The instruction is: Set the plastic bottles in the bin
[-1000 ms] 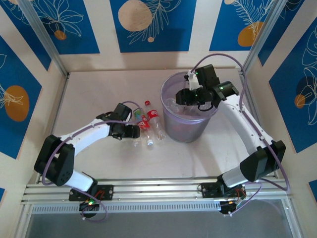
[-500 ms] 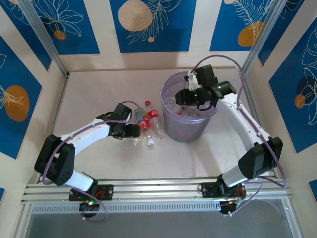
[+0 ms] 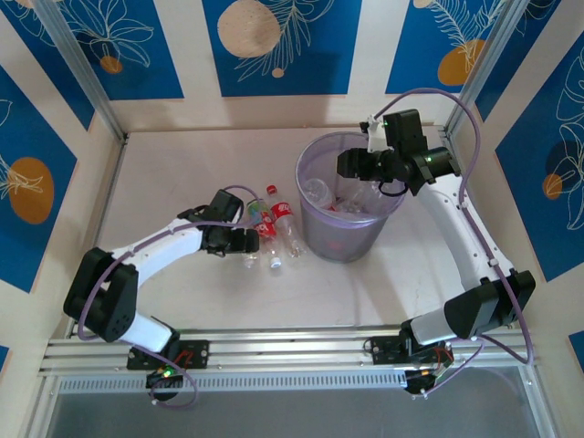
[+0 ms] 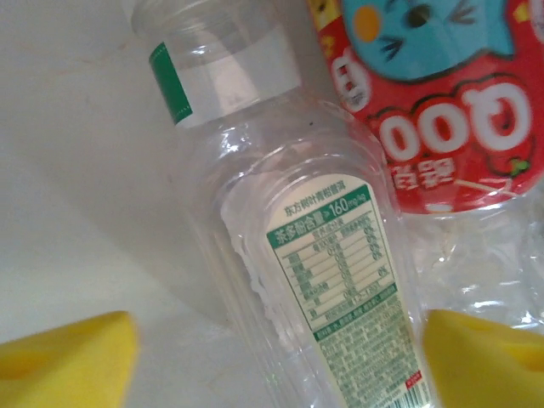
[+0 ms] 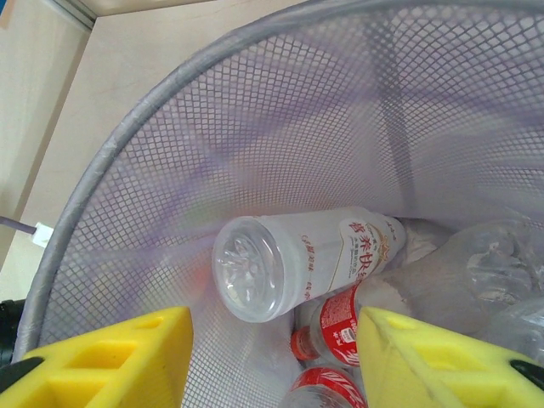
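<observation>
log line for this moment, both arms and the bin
left end effector: open, astride green-label bottle on table | right end effector: open, empty, over bin | bin: bottles inside

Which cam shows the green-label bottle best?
Left wrist: the green-label bottle lies close-up between the pads of the left hand, label print sharp. Top external shows it tiny, at the left hand, beside red-label bottles.
</observation>
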Available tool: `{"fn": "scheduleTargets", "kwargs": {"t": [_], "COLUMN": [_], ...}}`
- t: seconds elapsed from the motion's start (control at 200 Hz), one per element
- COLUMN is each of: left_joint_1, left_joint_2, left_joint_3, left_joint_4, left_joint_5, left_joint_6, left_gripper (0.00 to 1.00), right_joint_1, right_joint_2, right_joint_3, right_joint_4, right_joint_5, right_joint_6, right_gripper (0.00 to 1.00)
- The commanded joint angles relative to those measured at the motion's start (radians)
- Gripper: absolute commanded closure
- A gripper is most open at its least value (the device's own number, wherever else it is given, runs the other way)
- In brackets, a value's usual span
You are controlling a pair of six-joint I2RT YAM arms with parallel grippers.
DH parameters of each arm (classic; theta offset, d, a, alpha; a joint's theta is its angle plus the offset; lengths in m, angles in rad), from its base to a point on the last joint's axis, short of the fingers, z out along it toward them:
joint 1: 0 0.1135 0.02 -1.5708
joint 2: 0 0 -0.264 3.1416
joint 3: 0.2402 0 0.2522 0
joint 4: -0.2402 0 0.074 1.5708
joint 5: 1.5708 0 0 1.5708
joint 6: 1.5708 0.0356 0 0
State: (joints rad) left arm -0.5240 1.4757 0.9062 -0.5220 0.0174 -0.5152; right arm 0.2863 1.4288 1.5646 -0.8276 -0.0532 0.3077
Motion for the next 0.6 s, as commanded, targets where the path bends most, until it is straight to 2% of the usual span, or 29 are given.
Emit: {"fn": "scheduleTargets", "kwargs": {"t": [0.0, 0.2, 0.595], "left_joint_1": [-0.005, -0.018, -0.057], "left_joint_2": [0.002, -0.026, 0.073], "left_joint_3": [0.002, -0.003, -0.059], "left_joint_4": [-0.027, -0.004, 0.004], "left_joint_5": [0.016, 0.015, -0.014], "left_joint_6": [-0.019, -0.060, -0.101], "left_gripper": [0.00, 0.00, 0.01], "right_joint_1": [-0.004, -0.011, -0.010], "right_joint_2": [-0.024, -0.019, -0.003], "right_joint_3": [0.014, 0.007, 0.000], "right_joint_4": [-0.008, -0.003, 0.005], "right_joint_5": [-0.020, -0.022, -0.025], "right_joint_6": [-0.007, -0.007, -0.006], "right_gripper": [0.46, 0.46, 0.46]}}
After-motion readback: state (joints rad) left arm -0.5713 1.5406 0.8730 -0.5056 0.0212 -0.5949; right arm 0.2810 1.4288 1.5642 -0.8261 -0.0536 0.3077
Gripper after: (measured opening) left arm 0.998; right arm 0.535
